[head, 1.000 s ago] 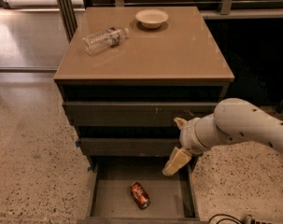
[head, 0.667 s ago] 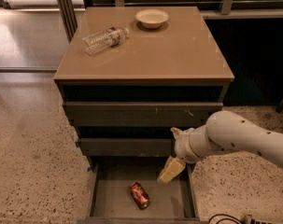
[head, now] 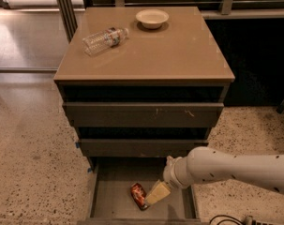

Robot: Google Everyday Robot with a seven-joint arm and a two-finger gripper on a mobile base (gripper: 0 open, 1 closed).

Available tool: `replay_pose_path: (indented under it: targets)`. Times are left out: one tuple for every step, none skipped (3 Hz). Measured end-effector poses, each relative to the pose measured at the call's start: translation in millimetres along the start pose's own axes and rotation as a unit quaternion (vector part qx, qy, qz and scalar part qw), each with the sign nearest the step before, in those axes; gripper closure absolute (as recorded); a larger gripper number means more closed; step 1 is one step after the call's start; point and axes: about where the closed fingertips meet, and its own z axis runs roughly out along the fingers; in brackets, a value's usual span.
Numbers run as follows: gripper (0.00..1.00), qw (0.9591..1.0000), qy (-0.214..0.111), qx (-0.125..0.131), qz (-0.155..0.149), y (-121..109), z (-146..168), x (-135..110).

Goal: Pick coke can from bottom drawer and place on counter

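Observation:
The coke can (head: 138,195) lies on its side on the floor of the open bottom drawer (head: 108,198), near the middle. My gripper (head: 156,193) reaches down into the drawer from the right on a white arm, its pale fingers just right of the can and close to touching it. The counter (head: 165,50) is the tan top of the drawer cabinet above.
A clear plastic water bottle (head: 104,39) lies on its side at the counter's left rear. A white bowl (head: 152,18) stands at the counter's back. Two shallower drawers (head: 141,115) sit above the open one. Speckled floor surrounds the cabinet.
My arm has moved down and to the left, bringing the gripper from the drawer's right edge into the drawer beside the can. The can has not moved.

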Motion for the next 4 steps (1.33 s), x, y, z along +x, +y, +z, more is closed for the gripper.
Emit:
replay_pose_path:
  targets:
    - [0.0, 0.9998, -0.005, 0.01, 0.017, 0, 10, 2]
    - [0.0, 0.9998, -0.005, 0.01, 0.017, 0, 10, 2]
    - [0.0, 0.9996, 0.009, -0.015, 0.023, -2, 41, 11]
    - [0.0, 0.9966, 0.032, -0.06, 0.046, 0, 133, 35]
